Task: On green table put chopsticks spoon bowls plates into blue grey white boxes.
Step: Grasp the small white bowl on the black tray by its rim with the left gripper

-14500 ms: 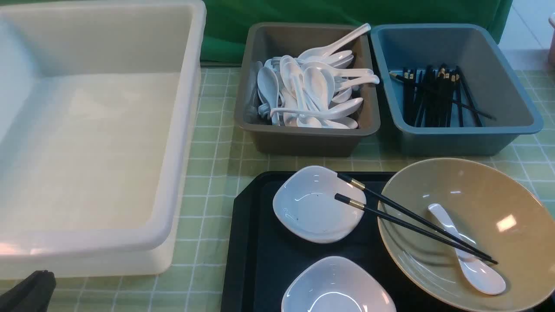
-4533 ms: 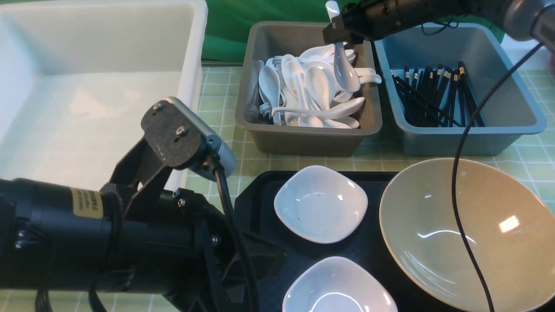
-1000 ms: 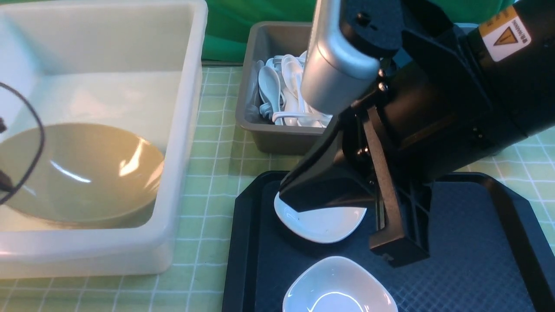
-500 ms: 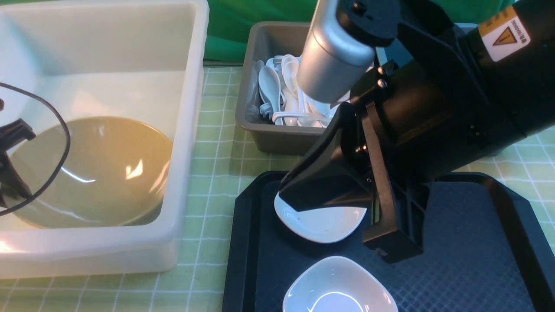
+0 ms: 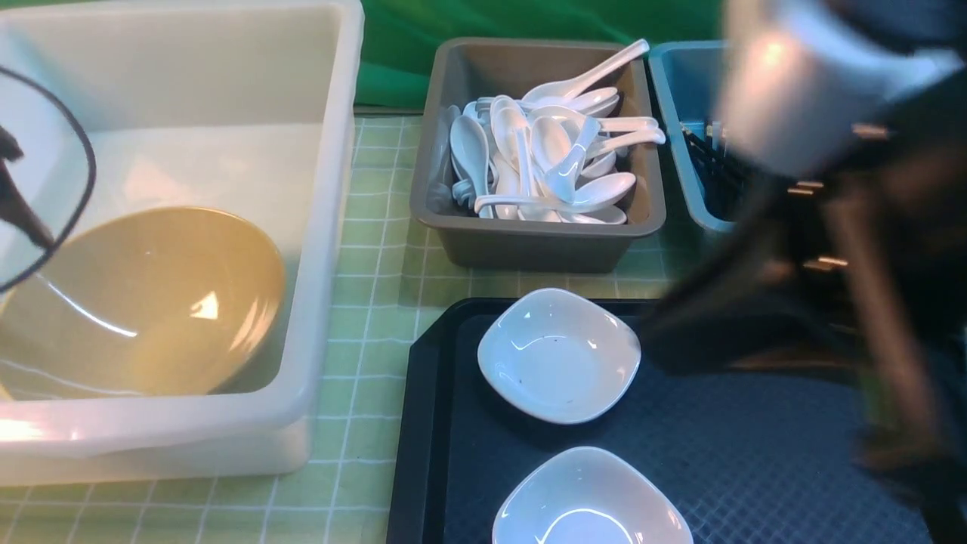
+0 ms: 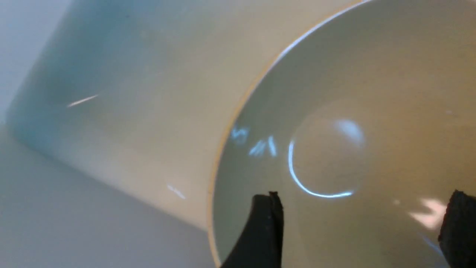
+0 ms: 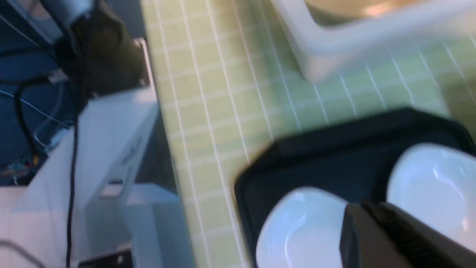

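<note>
The olive-tan bowl (image 5: pixel 143 302) lies tilted inside the big white box (image 5: pixel 325 227). My left gripper (image 6: pixel 362 223) hangs open just above the bowl (image 6: pixel 353 111), with nothing between its fingers. Two white plates (image 5: pixel 559 355) (image 5: pixel 589 499) sit on the black tray (image 5: pixel 755 453). My right gripper (image 7: pixel 357 214) is shut and empty, hovering over the gap between the plates (image 7: pixel 297 230) (image 7: pixel 435 197). Several spoons (image 5: pixel 566 162) fill the grey box (image 5: pixel 529 245). Black chopsticks (image 5: pixel 699 147) show in the blue box (image 5: pixel 684 113), mostly hidden by my blurred right arm (image 5: pixel 831 249).
The green table (image 5: pixel 370 264) shows between the white box and the tray. My right arm covers the tray's right half in the front view. The table's near edge and a cabinet (image 7: pixel 93 167) with cables appear in the right wrist view.
My left gripper has opened and let go of the bowl, which has settled in the white box. My right arm has swung off the far plate toward the right.
</note>
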Motion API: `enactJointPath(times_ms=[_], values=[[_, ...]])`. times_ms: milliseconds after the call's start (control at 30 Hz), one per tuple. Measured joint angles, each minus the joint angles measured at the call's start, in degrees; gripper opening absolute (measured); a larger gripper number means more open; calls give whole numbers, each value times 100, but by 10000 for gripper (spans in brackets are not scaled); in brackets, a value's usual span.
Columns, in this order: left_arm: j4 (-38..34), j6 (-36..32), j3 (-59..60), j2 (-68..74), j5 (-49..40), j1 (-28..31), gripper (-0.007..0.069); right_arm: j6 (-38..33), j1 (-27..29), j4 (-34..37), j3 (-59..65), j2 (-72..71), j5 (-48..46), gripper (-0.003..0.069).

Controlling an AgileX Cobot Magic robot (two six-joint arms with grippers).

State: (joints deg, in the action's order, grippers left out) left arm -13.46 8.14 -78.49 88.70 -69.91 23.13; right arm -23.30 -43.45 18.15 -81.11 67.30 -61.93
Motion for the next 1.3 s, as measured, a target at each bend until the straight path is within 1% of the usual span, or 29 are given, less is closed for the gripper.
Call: enactJointPath(times_ms=[100,167,267,333,367,433,533,567,633,800,967,1100,1233,1300], values=[[-643,-519,0,-655,-6,-376,561,115,0,-46,430,-571,60,47],[-1068,-914,0,-1007,-21,-919,561,114,0,-45,834,-914,260,47],[-1579,-1242,0,-1249,-74,-2037,561,121,0,-64,1465,-1289,722,50],[-1711,-1277,0,-1174,-47,-2929,561,127,0,-68,1764,-1429,958,53],[-1717,-1263,0,-1158,-16,-3006,561,131,0,-68,1801,-1437,972,54],[-1710,-1107,0,-852,267,-3796,561,196,0,-74,1888,-1476,1077,56],[-1597,-977,0,-98,711,-4601,561,255,0,-74,1889,-1521,1103,57],[-1586,-977,0,-43,735,-4633,561,262,0,-74,1889,-1527,1103,57],[-1442,-970,-90,636,815,-4877,561,266,0,-69,1889,-1584,1062,57],[-1053,-814,-591,1830,595,-4948,561,388,0,-62,1889,-1649,993,62],[-504,-738,-1226,2500,589,-4997,561,561,0,-33,1889,-1654,993,68],[-453,-744,-1528,2867,589,-4997,561,655,0,-29,1889,-1660,993,69],[-453,-751,-1550,3194,589,-5002,561,709,0,-29,1889,-1660,993,69],[-472,-864,-1550,3363,589,-5002,555,779,0,-29,1889,-1660,991,71]])
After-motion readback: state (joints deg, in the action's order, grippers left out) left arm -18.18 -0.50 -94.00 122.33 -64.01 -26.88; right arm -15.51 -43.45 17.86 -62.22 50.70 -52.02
